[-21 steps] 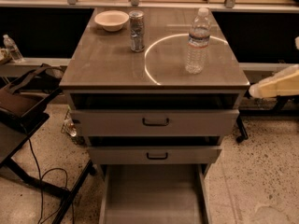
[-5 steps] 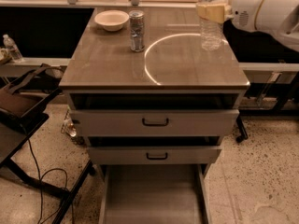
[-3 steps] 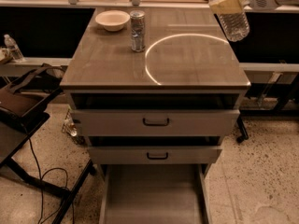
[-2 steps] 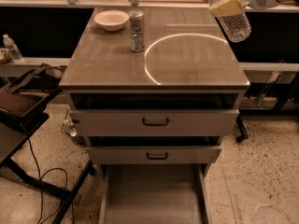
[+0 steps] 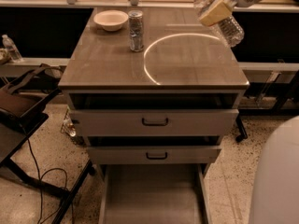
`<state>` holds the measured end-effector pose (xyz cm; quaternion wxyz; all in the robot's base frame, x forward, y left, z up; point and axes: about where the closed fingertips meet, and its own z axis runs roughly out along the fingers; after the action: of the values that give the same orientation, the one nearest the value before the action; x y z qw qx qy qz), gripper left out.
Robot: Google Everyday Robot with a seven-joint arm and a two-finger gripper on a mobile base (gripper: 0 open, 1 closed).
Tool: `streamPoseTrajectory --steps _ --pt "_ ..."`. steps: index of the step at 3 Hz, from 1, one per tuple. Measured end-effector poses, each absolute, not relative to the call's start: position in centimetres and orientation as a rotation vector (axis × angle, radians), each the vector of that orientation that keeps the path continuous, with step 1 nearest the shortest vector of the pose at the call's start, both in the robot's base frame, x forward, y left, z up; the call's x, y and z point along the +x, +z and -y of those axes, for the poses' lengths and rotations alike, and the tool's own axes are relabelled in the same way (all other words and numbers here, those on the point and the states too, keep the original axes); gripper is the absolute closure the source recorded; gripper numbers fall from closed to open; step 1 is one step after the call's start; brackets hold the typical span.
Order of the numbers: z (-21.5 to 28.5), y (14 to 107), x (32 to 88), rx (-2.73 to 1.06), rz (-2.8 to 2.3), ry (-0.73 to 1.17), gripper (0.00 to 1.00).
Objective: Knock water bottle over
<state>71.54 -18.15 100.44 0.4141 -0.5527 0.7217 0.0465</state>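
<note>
The water bottle [image 5: 230, 30] is a clear ribbed plastic bottle with a white cap. It hangs tilted in the air over the table's far right corner, cap up and to the left, base down and to the right. My gripper [image 5: 214, 12] comes in from the top right and is shut on the bottle's upper half, with a cream-coloured finger [image 5: 216, 13] across it. The bottle does not touch the table [image 5: 107, 64].
A silver can [image 5: 136, 31] and a white bowl [image 5: 111, 19] stand at the table's far left. A bright ring of light [image 5: 148, 55] lies on the top. Below, two drawers [image 5: 154, 122] stand ajar and the bottom drawer [image 5: 152, 197] is pulled out. A dark chair [image 5: 18, 107] is at the left.
The bottle stood upright on the table's right side. My gripper closed on it, lifted it off the table and tilted it. In the last second it shifted slightly left.
</note>
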Motion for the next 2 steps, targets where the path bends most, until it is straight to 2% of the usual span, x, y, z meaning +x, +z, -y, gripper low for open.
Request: streamPoseTrajectory --steps 2 --pt "16.8 96.9 69.2 -1.576 -1.993 0.255 1.00"
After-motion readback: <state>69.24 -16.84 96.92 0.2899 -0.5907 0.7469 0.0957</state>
